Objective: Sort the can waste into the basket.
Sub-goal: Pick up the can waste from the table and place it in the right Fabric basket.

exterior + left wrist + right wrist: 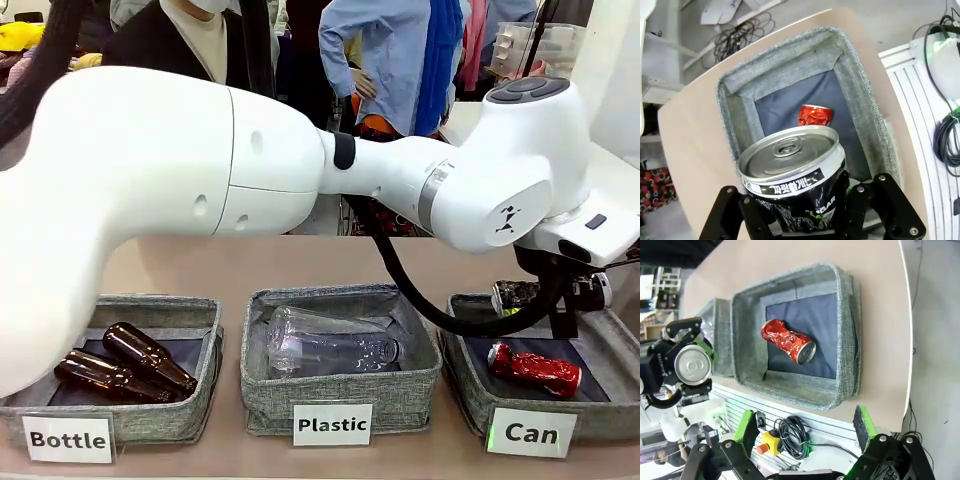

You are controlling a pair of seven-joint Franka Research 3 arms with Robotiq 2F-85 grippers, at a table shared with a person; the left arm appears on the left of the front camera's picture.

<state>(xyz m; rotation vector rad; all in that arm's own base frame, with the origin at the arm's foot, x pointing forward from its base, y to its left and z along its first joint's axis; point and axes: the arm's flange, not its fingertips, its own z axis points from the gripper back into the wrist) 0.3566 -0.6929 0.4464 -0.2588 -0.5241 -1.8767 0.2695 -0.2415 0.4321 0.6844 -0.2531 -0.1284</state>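
Left wrist view shows the black can point(792, 187) with silver top between the left gripper's point(807, 220) fingers above the basket point(735, 107), the wrinkled red can point(815, 115) inside at 12 o'clock, while right wrist view shows the right gripper's point(805, 427) fingers spread.

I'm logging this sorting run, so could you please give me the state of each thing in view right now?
Black can: sideways between the left gripper's fingers, above the Can basket.
Red can: crumpled, lying on its side in the Can basket.
Right gripper: open, holding nothing.
Plastic basket: holds a clear bottle lying on its side.
Bottle basket: holds two brown bottles lying down.
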